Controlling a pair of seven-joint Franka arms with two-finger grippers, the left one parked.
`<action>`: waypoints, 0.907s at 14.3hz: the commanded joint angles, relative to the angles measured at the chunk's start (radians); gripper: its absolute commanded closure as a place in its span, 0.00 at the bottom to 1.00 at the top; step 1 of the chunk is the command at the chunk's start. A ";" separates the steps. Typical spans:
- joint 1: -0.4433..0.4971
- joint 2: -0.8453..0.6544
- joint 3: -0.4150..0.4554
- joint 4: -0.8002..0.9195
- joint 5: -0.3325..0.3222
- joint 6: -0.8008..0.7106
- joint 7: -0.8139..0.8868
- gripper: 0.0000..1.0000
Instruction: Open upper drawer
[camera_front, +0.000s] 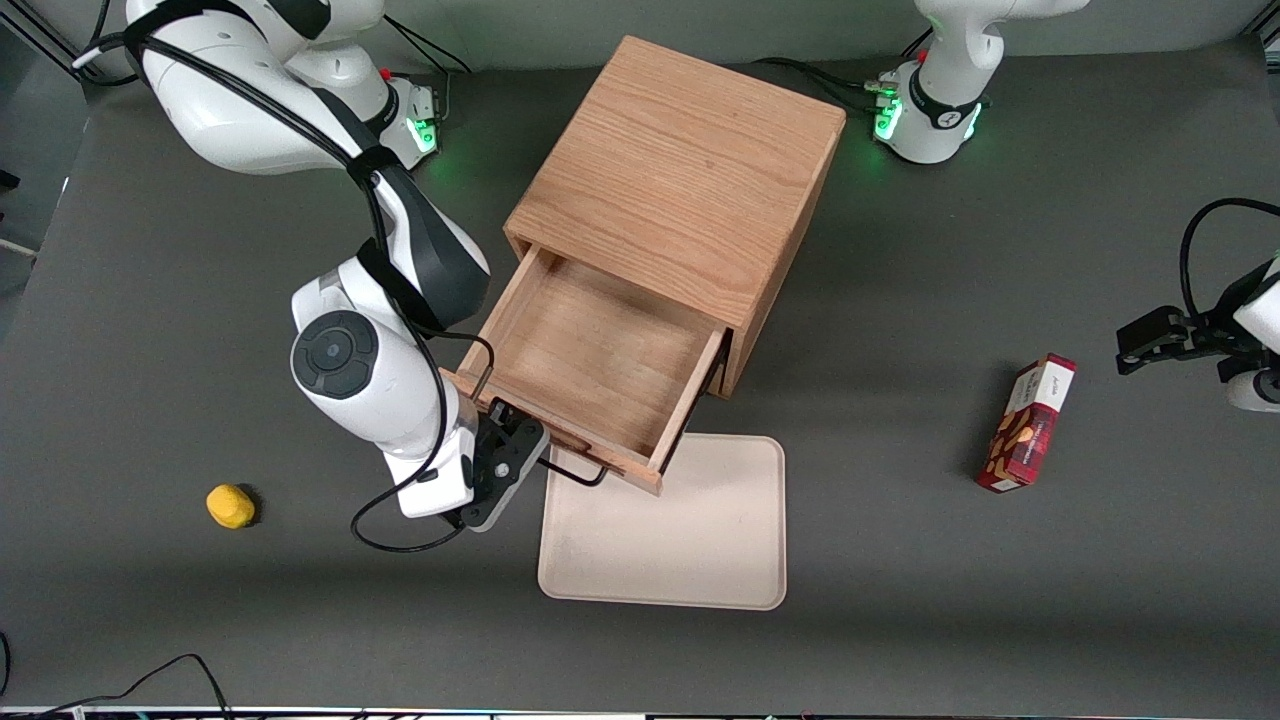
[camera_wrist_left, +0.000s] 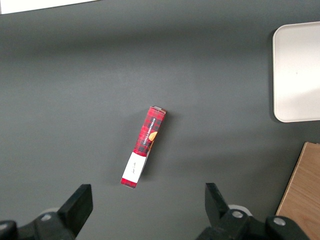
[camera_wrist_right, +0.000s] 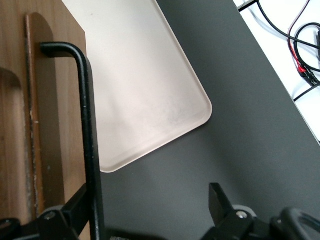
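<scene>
The upper drawer (camera_front: 600, 360) of the light oak cabinet (camera_front: 680, 170) stands pulled far out toward the front camera, and its inside is bare wood. Its thin black wire handle (camera_front: 572, 472) runs along the drawer front (camera_wrist_right: 55, 125). My right gripper (camera_front: 515, 440) is open at the working arm's end of that handle. In the right wrist view the handle bar (camera_wrist_right: 90, 150) passes between the spread fingers of the gripper (camera_wrist_right: 147, 200), close against one finger (camera_wrist_right: 75, 210); the other finger (camera_wrist_right: 220, 200) stands well apart. The lower drawer is hidden under the upper one.
A cream tray (camera_front: 665, 530) lies on the grey table just under and in front of the open drawer, and also shows in the right wrist view (camera_wrist_right: 150, 90). A small yellow object (camera_front: 230, 505) lies toward the working arm's end. A red plaid box (camera_front: 1028, 422) lies toward the parked arm's end.
</scene>
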 joint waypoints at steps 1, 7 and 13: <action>0.018 0.004 0.016 0.040 0.002 0.007 0.110 0.00; 0.004 -0.050 0.048 0.029 0.183 -0.047 0.271 0.00; -0.045 -0.171 0.036 0.026 0.258 -0.195 0.506 0.00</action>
